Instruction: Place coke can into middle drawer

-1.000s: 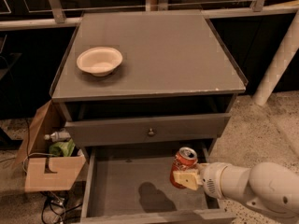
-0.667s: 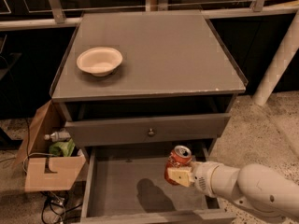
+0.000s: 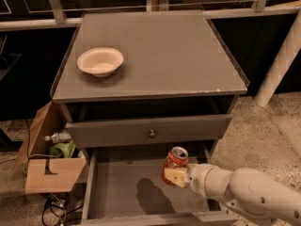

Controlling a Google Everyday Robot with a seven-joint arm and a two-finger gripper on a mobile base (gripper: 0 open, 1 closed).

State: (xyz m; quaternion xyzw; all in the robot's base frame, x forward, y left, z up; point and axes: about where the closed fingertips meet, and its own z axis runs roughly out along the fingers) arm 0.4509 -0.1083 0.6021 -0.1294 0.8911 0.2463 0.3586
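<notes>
The red coke can (image 3: 176, 160) with a silver top is held a little tilted above the open middle drawer (image 3: 113, 192), over its right half. My gripper (image 3: 176, 176) reaches in from the lower right on a white arm and is shut on the can's lower part. The can's shadow falls on the drawer's flat grey floor. The drawer is pulled out at the bottom of the grey cabinet.
A cream-white bowl (image 3: 100, 61) sits on the cabinet top (image 3: 188, 55) at the left. The drawer with a brass knob (image 3: 152, 133) is just above the open one. A cardboard box (image 3: 47, 168) with a bottle and cables stands on the floor at the left. A white post (image 3: 280, 60) stands at the right.
My gripper has carried the can to the left over the open drawer. Its shadow on the drawer floor has moved left too.
</notes>
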